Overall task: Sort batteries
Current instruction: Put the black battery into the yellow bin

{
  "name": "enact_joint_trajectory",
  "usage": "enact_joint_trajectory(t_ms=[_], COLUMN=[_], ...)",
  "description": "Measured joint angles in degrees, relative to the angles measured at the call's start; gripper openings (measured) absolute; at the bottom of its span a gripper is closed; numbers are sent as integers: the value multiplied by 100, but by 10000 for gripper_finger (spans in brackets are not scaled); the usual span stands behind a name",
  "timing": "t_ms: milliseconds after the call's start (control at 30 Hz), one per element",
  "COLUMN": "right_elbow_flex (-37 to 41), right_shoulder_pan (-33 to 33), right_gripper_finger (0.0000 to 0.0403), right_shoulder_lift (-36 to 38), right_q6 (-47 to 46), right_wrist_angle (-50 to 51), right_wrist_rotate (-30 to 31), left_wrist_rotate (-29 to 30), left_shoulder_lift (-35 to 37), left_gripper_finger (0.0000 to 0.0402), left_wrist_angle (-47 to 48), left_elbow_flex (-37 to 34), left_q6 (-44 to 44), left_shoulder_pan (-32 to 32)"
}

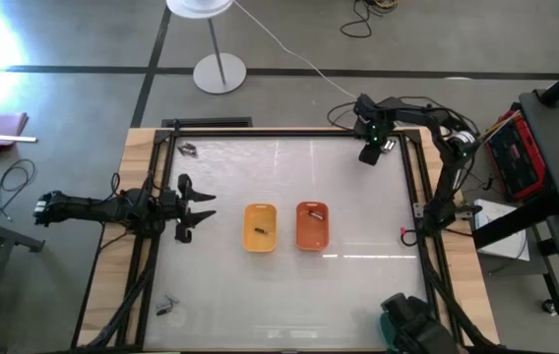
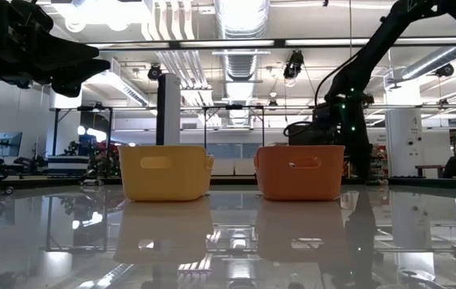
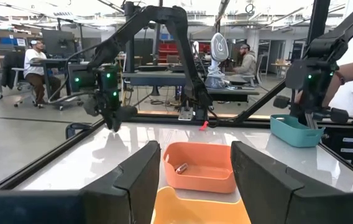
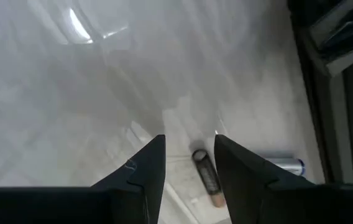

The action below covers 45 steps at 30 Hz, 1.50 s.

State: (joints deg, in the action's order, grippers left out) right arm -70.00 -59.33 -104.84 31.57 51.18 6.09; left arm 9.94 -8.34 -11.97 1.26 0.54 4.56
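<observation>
I am on the pick-up step with the right gripper (image 4: 189, 165) at the table's one o'clock corner, fingers moderately spread and empty. A dark battery (image 4: 206, 177) lies on the glass between the fingertips, nearer the right-hand one, so next I judge I must centre, descend and close. The left gripper (image 1: 197, 207) waits open at nine o'clock, beside the yellow tray (image 1: 260, 227).

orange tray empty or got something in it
Not empty: one battery lies inside the orange tray; the left wrist view shows it too.
</observation>
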Motion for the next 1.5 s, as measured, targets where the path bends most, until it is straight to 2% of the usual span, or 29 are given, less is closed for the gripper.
enact_joint_trajectory(t_ms=[267, 567, 933, 1167, 1433, 1500], right_elbow_flex=[0, 28, 226, 294, 321, 322], right_shoulder_pan=[4, 219, 312, 332, 341, 341], right_gripper_finger=[123, 132, 111, 86, 23, 20], right_shoulder_lift=[154, 53, 34, -97, -100, -97], right_q6=[-3, 246, 439, 357, 336, 245], right_wrist_angle=[37, 453, 317, 230, 248, 257], right_wrist_rotate=[16, 775, 1029, 1064, 1043, 1035], left_wrist_rotate=[0, 1, 1, 2, 1, 1], left_shoulder_lift=[0, 0, 0, 0, 0, 0], left_gripper_finger=[181, 181, 181, 181, 181, 181], left_wrist_angle=[2, 2, 0, 2, 1, 0], left_elbow_flex=[0, 0, 0, 0, 0, 0], left_q6=[2, 1, 2, 1, 0, 1], left_shoulder_pan=[2, 2, 0, 0, 1, 2])
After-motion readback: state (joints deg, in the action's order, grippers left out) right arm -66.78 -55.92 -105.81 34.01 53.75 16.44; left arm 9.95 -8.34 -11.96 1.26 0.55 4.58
